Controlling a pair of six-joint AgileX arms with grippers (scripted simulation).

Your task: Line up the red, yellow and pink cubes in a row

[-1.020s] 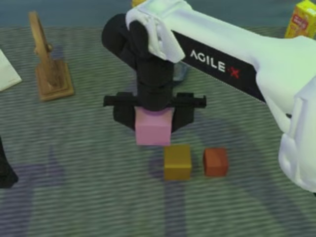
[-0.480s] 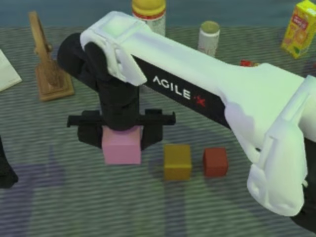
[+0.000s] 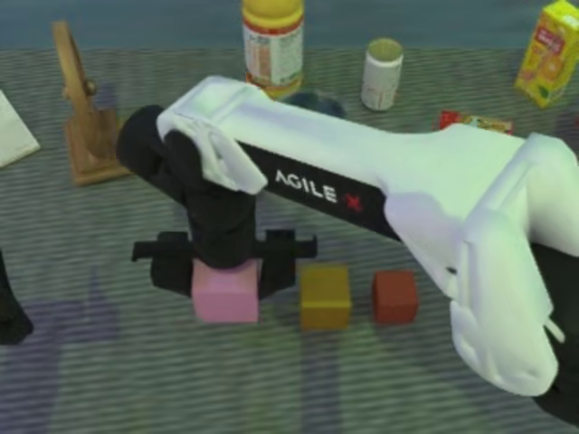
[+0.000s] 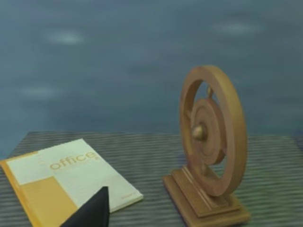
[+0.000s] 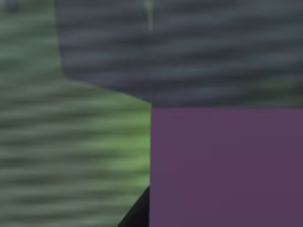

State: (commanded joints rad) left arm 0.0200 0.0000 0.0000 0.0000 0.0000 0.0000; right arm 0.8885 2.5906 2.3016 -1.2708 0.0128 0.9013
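The pink cube (image 3: 225, 294) sits between the black fingers of my right gripper (image 3: 225, 271), which is shut on it, low over the table, left of the yellow cube (image 3: 325, 296). The red cube (image 3: 394, 297) stands right of the yellow one, and the three lie in one line across the table. In the right wrist view the pink cube (image 5: 227, 165) fills much of the picture, with one dark fingertip (image 5: 139, 215) against its side. My left arm (image 3: 9, 316) is parked at the table's left edge; its wrist view shows only one dark fingertip (image 4: 92, 213).
A wooden wheel stand (image 3: 86, 117) is at the back left, with a white office booklet (image 3: 14, 127) beside it. A yellow bottle (image 3: 272, 41), a small white jar (image 3: 382, 72), a flat red box (image 3: 475, 120) and a juice carton (image 3: 548, 50) line the back.
My right gripper has carried the pink cube leftwards and then down and slightly right, to a spot level with the yellow and red cubes. Those two cubes have not moved.
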